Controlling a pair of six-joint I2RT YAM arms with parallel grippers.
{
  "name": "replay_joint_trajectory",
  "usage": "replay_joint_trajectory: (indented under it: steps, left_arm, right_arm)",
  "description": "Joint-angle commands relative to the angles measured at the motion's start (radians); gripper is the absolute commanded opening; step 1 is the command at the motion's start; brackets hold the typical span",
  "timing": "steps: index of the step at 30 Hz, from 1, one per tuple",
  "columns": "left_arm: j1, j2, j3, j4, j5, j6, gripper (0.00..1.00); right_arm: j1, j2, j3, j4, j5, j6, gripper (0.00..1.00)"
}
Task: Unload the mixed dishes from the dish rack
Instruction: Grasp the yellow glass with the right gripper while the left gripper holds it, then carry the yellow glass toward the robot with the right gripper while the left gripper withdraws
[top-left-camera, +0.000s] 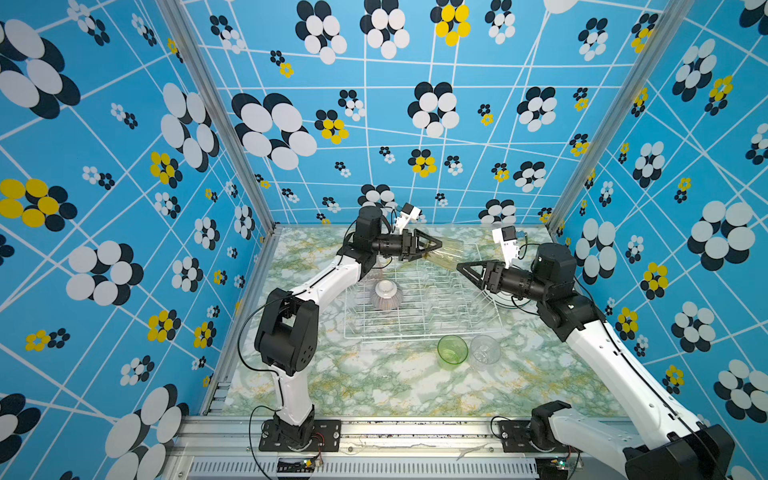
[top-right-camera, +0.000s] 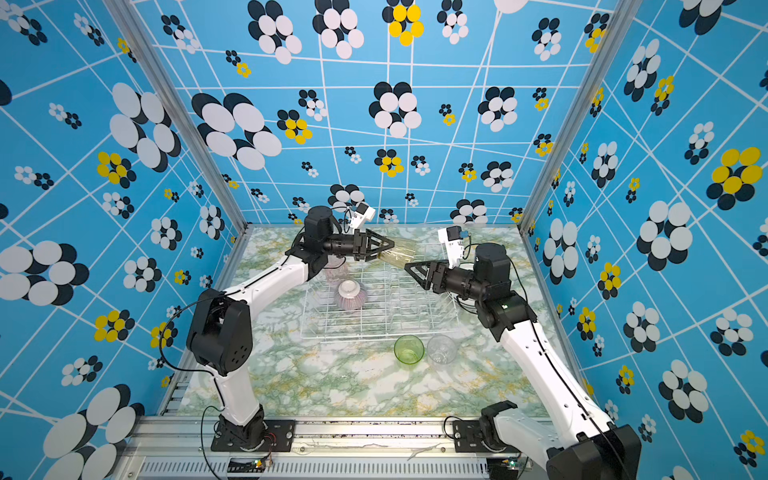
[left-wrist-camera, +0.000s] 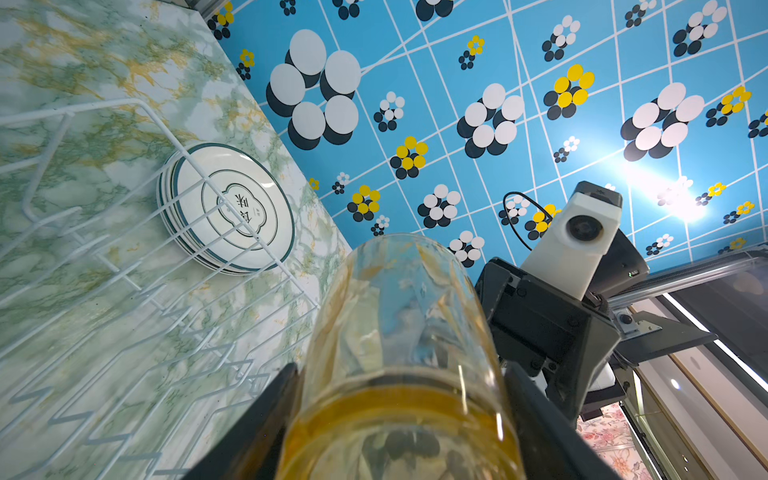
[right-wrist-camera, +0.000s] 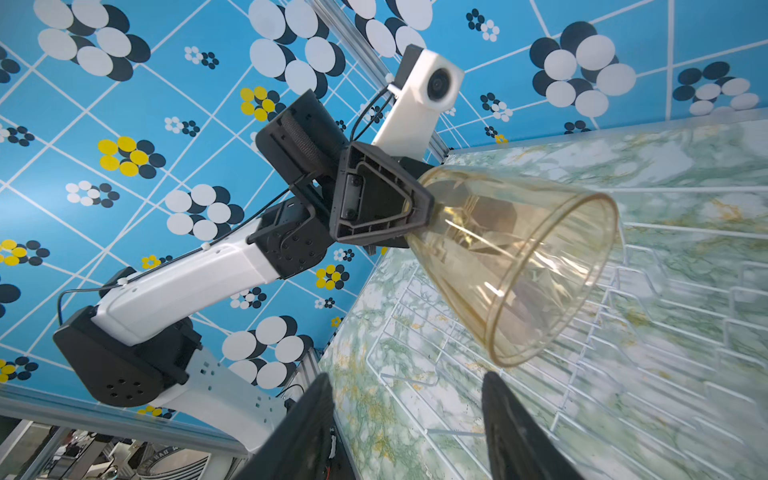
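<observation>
Pink tumbler (top-right-camera: 337, 272) half behind left arm (top-right-camera: 266, 278)

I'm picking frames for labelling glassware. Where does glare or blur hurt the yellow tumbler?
Left wrist view: a light flare bleaches the wall, and the yellow tumbler blurs near the lens. Right wrist view: tumbler crisp, dish rack wires smeared. Both top views: even light, tumbler faint against the marble table.
</observation>
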Motion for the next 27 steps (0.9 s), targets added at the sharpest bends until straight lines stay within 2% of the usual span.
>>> replay_joint_trajectory:
  steps: [1,6,12,17,27]
  left_arm:
    - [-0.004,-0.015,0.029,0.013,0.035,0.020,0.53]
    - [-0.010,-0.015,0.028,0.015,0.045,0.017,0.53]
    - [-0.019,-0.015,0.028,0.056,0.062,-0.016,0.53]
    - [-0.027,-0.006,0.033,0.127,0.069,-0.072,0.53]
    - [-0.055,0.047,0.060,0.282,0.082,-0.202,0.53]
  right_arm:
    - [-0.030,-0.013,-0.021,0.019,-0.011,0.022,0.59]
    - [-0.041,0.032,-0.023,0.091,-0.065,0.057,0.58]
    - [-0.041,0.084,-0.034,0.257,-0.157,0.151,0.52]
    - [-0.041,0.107,-0.039,0.301,-0.178,0.179,0.50]
    - [-0.040,0.167,-0.083,0.525,-0.215,0.316,0.43]
